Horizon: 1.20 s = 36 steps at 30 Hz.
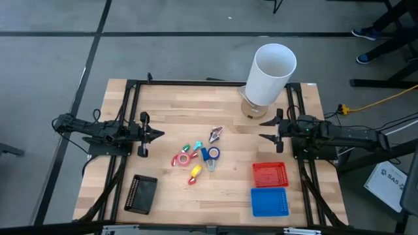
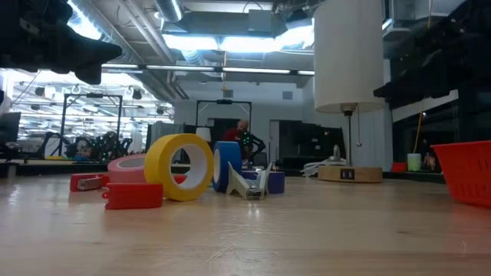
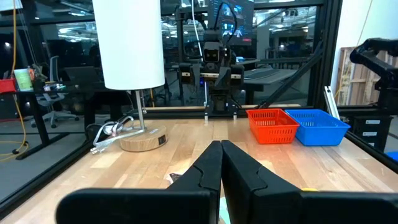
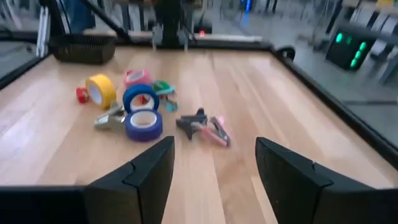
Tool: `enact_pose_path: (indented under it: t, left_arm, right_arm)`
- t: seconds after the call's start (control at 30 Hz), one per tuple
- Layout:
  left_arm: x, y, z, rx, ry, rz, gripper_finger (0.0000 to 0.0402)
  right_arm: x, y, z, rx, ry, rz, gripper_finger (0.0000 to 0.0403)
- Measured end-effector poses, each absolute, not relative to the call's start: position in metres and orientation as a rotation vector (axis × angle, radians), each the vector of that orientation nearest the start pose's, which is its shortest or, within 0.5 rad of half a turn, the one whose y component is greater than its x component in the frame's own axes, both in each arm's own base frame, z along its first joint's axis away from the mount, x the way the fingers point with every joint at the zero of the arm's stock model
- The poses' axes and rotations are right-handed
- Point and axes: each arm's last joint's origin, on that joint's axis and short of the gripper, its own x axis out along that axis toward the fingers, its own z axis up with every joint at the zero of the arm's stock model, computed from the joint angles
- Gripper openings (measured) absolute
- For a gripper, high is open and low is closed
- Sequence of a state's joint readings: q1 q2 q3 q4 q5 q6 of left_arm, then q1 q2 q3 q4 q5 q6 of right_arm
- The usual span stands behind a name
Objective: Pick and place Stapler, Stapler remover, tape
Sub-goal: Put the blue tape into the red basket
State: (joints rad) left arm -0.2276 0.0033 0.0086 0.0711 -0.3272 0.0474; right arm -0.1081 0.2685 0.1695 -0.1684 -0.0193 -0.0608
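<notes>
wooden table (image 1: 163, 215) in a workshop, both arms parked at its sides and nothing picked up yet. left gripper (image 1: 155, 134) waits at the left edge, fingers pressed together and empty; right gripper (image 1: 266, 127) waits at the right edge, fingers spread wide and empty. between them lies a tight cluster: tape (image 1: 210, 154) rolls in blue, pink and yellow, a stapler remover (image 1: 215, 134) on the far side of them, and small red and green pieces that may include the stapler. red basket (image 1: 270, 174) and blue basket (image 1: 270, 202) sit near right, a black tray (image 1: 142, 194) near left, a white cylinder (image 1: 269, 73) far right. judged best opening: right gripper takes the remover, which lies apart, coming down squarely over it to avoid nudging the rolls
</notes>
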Motion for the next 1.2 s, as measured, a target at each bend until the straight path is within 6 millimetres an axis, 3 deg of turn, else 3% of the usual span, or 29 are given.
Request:
enact_pose_path:
  t: [0.27, 0.5, 0.77, 1.0, 1.2]
  left_arm:
    - [0.095, -0.012, 0.173, 0.026, -0.072, 0.102, 0.0004]
    - [0.095, -0.012, 0.173, 0.026, -0.072, 0.102, 0.0004]
    - [0.095, -0.012, 0.173, 0.026, -0.071, 0.102, 0.0004]
    - [0.095, -0.012, 0.173, 0.026, -0.071, 0.101, 0.0004]
    - [0.095, -0.012, 0.173, 0.027, -0.070, 0.102, 0.0004]
  right_arm:
    - [0.123, -0.008, 0.217, -0.037, 0.494, -0.037, 0.0225]
    - [0.156, 0.009, 0.224, -0.071, 0.634, 0.093, 0.0225]
    - [0.208, 0.033, 0.235, -0.109, 0.746, 0.189, 0.0225]
    - [0.267, 0.050, 0.248, -0.121, 0.781, 0.214, 0.0225]
    - [0.319, 0.059, 0.243, -0.124, 0.819, 0.213, 0.0225]
